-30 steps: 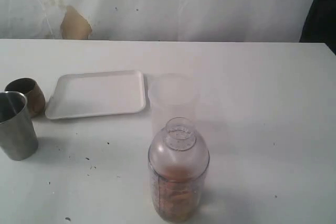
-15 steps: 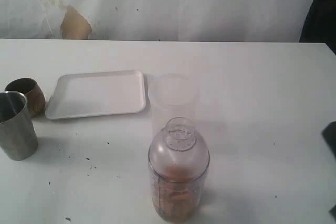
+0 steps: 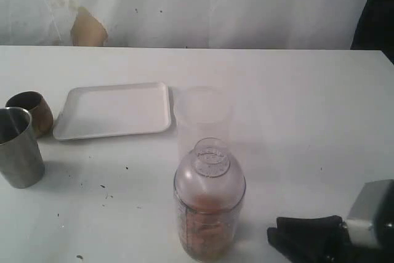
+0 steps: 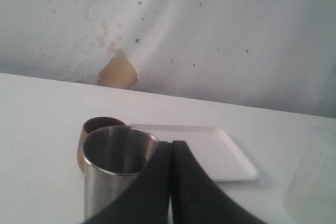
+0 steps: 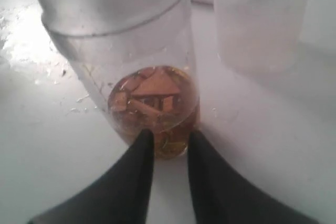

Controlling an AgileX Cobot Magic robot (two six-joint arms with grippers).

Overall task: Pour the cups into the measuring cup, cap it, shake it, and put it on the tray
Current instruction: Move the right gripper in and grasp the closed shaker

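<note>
The clear, dome-capped plastic measuring cup [image 3: 209,210] stands lower centre holding amber contents; your right gripper [image 5: 169,136] faces its base, fingers slightly apart, apparently to grasp; your left gripper [image 4: 170,144] rests pinched together.

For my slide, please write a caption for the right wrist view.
Right gripper, slightly open, faces the capped measuring cup with brown contents.

Exterior view high, facing the backdrop [image 3: 246,4], wrist views low and close (right shares the measuring cup [image 5: 152,98])

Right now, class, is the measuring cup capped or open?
Capped. The dome lid sits on the measuring cup, closing its top above the brown contents.
</note>
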